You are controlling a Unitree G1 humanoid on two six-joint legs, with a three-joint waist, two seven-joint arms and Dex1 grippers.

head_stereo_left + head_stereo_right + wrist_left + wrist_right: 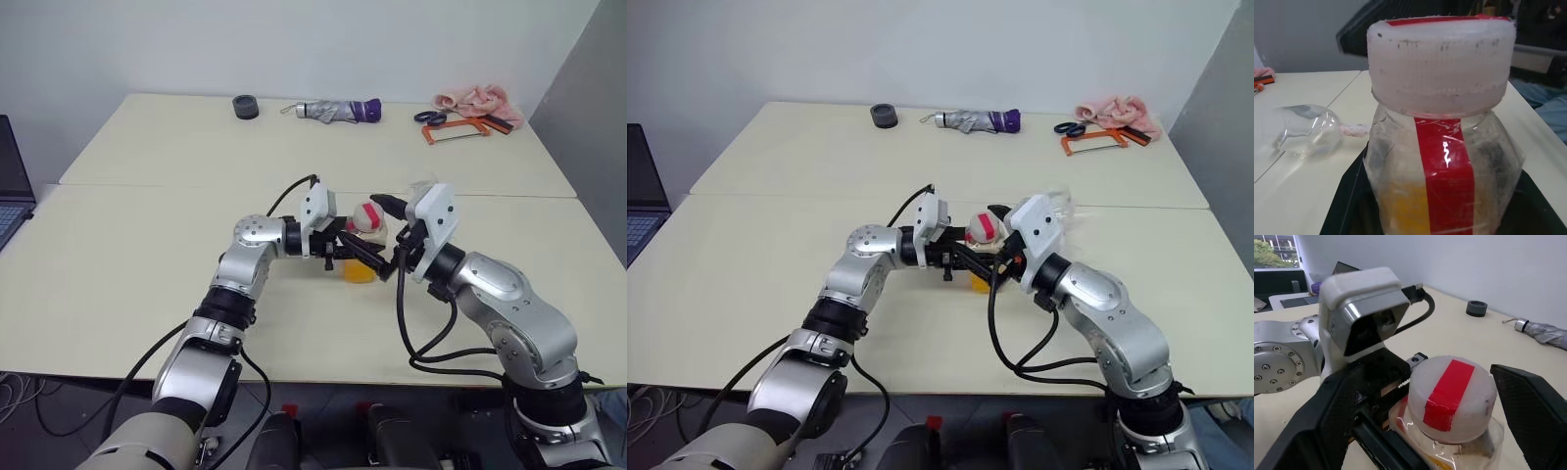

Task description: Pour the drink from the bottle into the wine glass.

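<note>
left gripper [355, 251] pinching bottle [1442, 161] with cap [1452, 396] on, right gripper [1415, 431] spread around cap, orange drink [359, 271] low inside, wine glass [1305, 129] lying on worktop [147, 255]

Both arms wear silver-grey rounded metal shells with black joint rings; a ring of small screws marks one round housing. White boxy camera housings sit at each wrist. Black cables loop alongside the arms.
</note>
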